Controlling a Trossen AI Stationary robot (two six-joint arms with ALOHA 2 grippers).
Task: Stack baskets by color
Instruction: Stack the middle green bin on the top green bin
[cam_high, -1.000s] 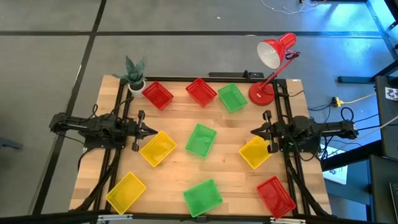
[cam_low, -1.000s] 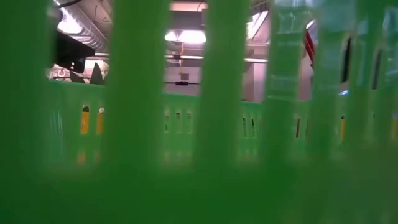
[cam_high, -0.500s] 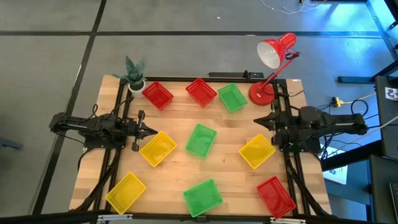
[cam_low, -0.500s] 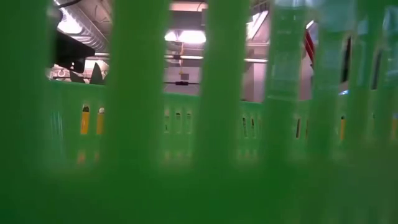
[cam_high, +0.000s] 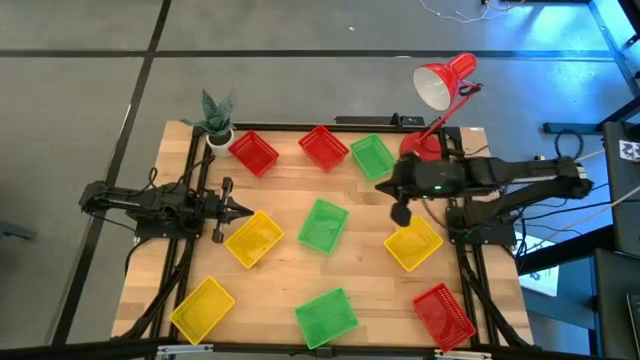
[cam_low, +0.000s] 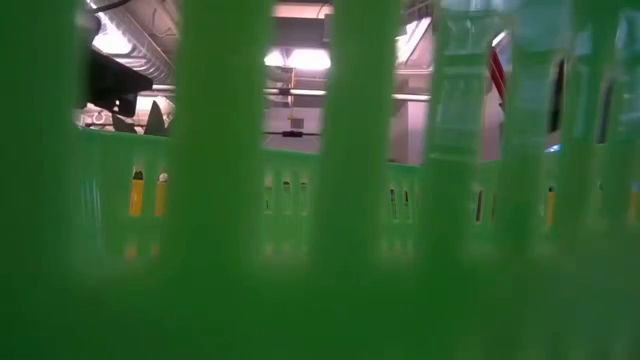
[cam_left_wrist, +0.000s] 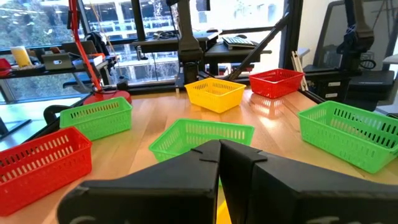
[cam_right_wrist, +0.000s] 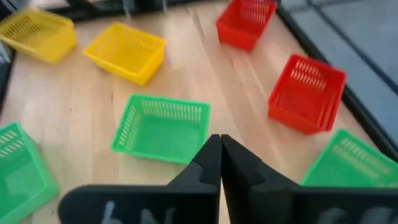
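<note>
Overhead, the right pincer (cam_high: 382, 184), clenched and empty, hovers just beside the green basket (cam_high: 372, 157) near the lamp (cam_high: 437, 95): judged an opening reach, needing the pincer opened over 1 rim.

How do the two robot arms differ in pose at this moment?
The left gripper waits at the table's left edge beside a yellow plastic lattice basket; the right gripper reaches out over the table, near the green plastic lattice basket in the far row. Both grippers are shut and hold nothing.
</note>
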